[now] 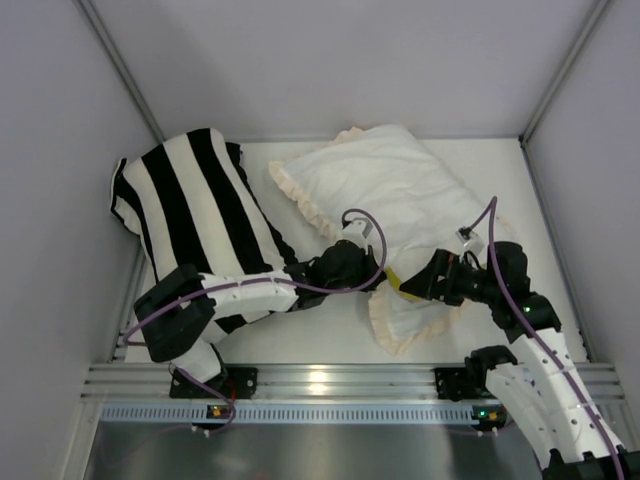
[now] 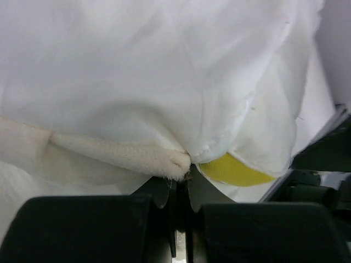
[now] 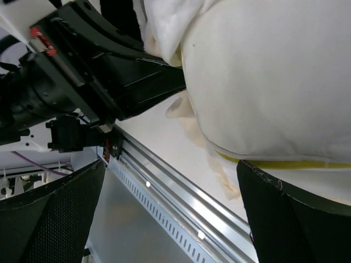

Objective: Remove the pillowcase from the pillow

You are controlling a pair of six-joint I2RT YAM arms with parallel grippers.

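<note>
The left hand (image 2: 178,189) is pinched shut on the edge of the cream pillowcase (image 1: 385,180), just beside the yellow band of the pillow (image 2: 236,171). The right hand (image 3: 170,181) is spread wide at the bundle's near end. The bundle lies mid-counter (image 1: 330,335), right of the striped cushion (image 1: 190,205).

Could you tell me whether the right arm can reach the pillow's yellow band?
Probably yes: the right gripper is open beside the yellow band; the left gripper pinches the pillowcase alongside.

Bright, soft light fills every picture, shadows are faint, and little shiny spots glow on the metal rail (image 1: 320,380).
</note>
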